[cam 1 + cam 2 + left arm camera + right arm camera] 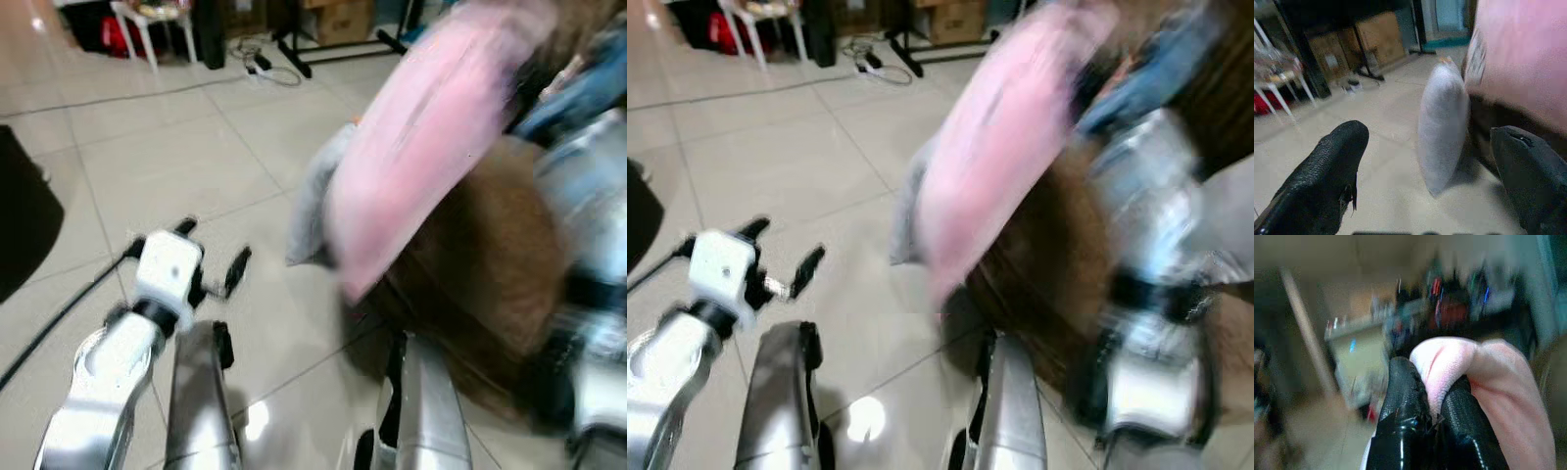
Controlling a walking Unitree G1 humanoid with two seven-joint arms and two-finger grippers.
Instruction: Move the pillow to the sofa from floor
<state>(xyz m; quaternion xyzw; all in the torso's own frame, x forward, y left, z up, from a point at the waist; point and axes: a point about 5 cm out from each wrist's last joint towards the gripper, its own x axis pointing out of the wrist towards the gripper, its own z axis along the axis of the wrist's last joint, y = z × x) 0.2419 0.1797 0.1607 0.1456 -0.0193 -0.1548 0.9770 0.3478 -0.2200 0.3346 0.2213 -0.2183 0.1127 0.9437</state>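
Note:
A large pink pillow (431, 137) hangs tilted in the air over the brown sofa (490, 284), blurred by motion. My right gripper (1435, 406) is shut on a bunched corner of the pink pillow (1488, 382). A grey pillow (1442, 127) stands on edge on the tiled floor, leaning against the sofa's front; in the left eye view the grey pillow (312, 206) sits just behind the pink one. My left gripper (211, 255) is low over the floor to the left of the grey pillow, its fingers (1327, 176) spread open with nothing between them.
Beige floor tiles (167, 147) stretch away to the left and back. A black cable (59, 313) hangs above the floor from my left arm. White chair legs (137, 34), a power strip with cords (265, 69) and cardboard boxes (1376, 39) stand at the back.

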